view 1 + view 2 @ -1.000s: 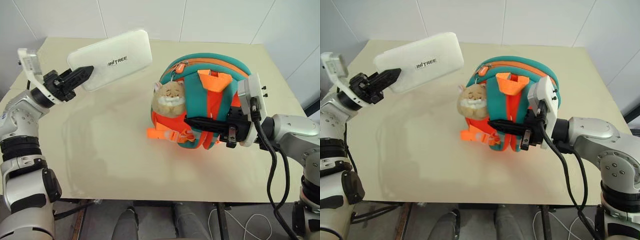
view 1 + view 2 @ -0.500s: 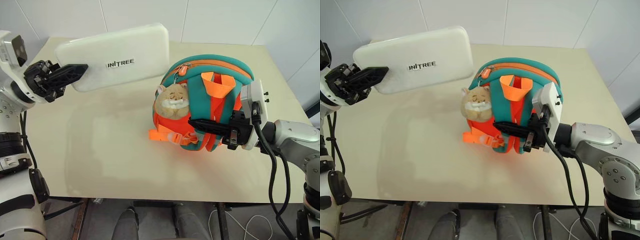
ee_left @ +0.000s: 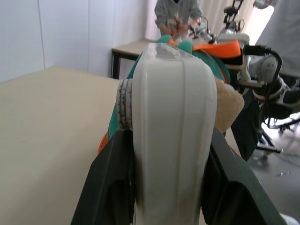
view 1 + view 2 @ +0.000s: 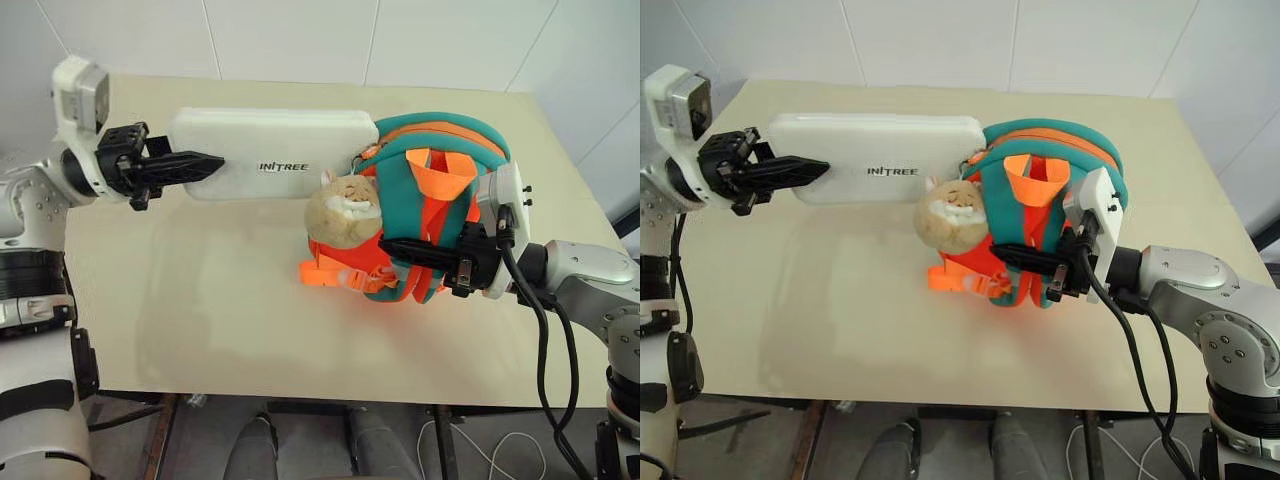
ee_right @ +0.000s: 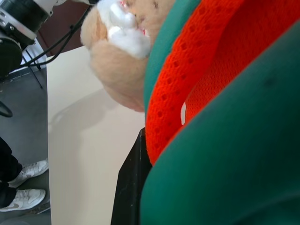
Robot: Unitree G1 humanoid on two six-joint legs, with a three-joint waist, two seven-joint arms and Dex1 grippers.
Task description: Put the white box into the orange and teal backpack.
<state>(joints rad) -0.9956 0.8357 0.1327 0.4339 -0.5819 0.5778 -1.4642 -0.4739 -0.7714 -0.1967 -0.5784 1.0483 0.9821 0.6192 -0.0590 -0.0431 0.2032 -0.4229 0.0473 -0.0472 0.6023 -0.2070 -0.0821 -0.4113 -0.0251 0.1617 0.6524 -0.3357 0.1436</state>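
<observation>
White box (image 4: 275, 167), flat and glossy with rounded corners and small dark lettering, is clamped at one short end between the black fingers of the left gripper (image 4: 190, 165). It hangs level above the table (image 4: 200, 300), its free end touching or just beside the backpack's (image 4: 1060, 225) rim next to the plush toy (image 4: 343, 212), near the far edge.

The right gripper (image 4: 1025, 258) is closed on the backpack's orange webbing and teal band, steadying it toward the right edge of the table.

I judge the insertion step is just beginning: the box is lined up but not yet inside. The next move calls for finding the zip opening along the top of the backpack and sliding the stiff, slippery case in lengthwise, while the soft padded fabric, likely to sag, is held taut.
</observation>
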